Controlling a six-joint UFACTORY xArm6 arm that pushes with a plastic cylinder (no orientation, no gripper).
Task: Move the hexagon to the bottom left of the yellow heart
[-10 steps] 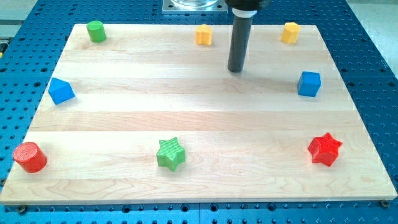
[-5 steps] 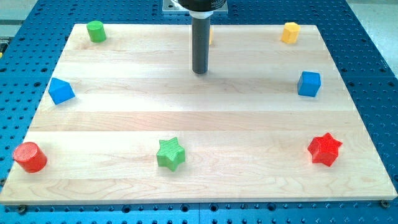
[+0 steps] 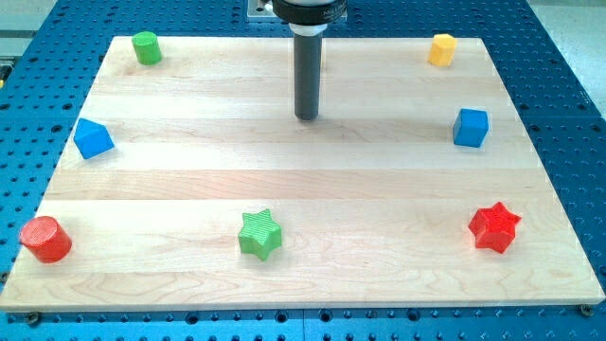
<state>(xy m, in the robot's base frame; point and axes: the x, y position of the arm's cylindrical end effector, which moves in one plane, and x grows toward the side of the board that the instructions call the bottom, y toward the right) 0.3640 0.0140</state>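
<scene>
1. Shifted leftward, my tip (image 3: pixel 306 116) stands below the heart, which its rod hides; it has no jaws, so it grasps nothing.
2. Hexagon (image 3: pixel 441 48) lies up-right of my tip, well apart; circle to its right side, then push left steadily.

Blue perforated table (image 3: pixel 568 114) around wooden board (image 3: pixel 189 180)

Robotics lab bench. Evidence: blue perforated metal base plate (image 3: pixel 559 85) with regular grid of mounting holes; pale wooden board (image 3: pixel 303 189) laid flat on it as work surface; dark rod (image 3: pixel 307 76) hanging from arm mount at view's top; small coloured test blocks spread near board edges, e.g. green star (image 3: pixel 259 233), red star (image 3: pixel 494 226).
</scene>
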